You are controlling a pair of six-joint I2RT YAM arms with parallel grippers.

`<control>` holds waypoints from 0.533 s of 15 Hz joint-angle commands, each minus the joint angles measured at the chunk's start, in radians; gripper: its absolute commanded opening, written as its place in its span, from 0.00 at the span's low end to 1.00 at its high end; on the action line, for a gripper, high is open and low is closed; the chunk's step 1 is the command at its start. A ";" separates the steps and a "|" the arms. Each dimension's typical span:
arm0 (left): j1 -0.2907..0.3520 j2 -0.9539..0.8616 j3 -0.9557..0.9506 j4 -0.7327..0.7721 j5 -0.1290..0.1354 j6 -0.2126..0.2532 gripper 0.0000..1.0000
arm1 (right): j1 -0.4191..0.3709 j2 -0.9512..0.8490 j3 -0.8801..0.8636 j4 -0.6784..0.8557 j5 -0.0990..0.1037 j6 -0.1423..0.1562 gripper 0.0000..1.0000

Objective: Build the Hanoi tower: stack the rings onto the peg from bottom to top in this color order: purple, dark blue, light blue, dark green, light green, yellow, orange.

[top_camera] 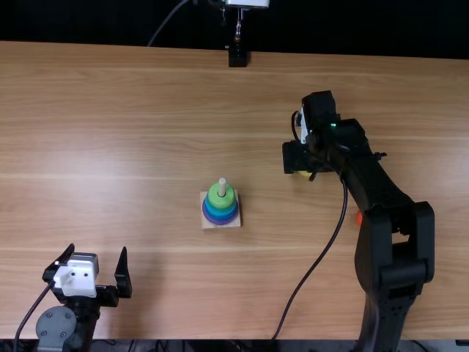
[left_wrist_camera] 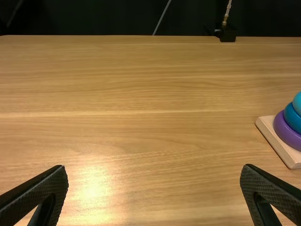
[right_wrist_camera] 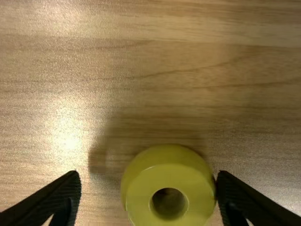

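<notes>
The right hand (top_camera: 308, 163) is open over the yellow ring (right_wrist_camera: 136, 190), which sits between its two fingers, close to one; the left hand (top_camera: 98, 253) is wide open; green (top_camera: 214, 198) tops blue and purple on the peg (top_camera: 222, 186); orange (top_camera: 359, 218) peeks out by the right arm.

The left arm (top_camera: 87, 317) is black, with a white plate (top_camera: 75, 279) bearing small dark dots. Beside the plate are a grey round cap (top_camera: 56, 325), a black cable (top_camera: 33, 309) and the left gripper (top_camera: 98, 248), black with 2 pointed fingers. Well apart from the plate, the right arm (top_camera: 396, 279) is black and angular, with 1 green light (top_camera: 333, 125).
</notes>
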 commanded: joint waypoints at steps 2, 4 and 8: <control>0.001 -0.012 -0.105 -0.081 0.014 0.015 1.00 | -0.012 0.024 0.020 -0.003 0.012 -0.009 0.46; 0.001 -0.012 -0.105 -0.079 0.014 0.015 1.00 | -0.010 0.024 0.015 -0.001 0.010 -0.009 0.37; 0.001 -0.012 -0.105 -0.079 0.014 0.015 1.00 | -0.008 0.024 0.012 -0.001 0.008 -0.040 0.00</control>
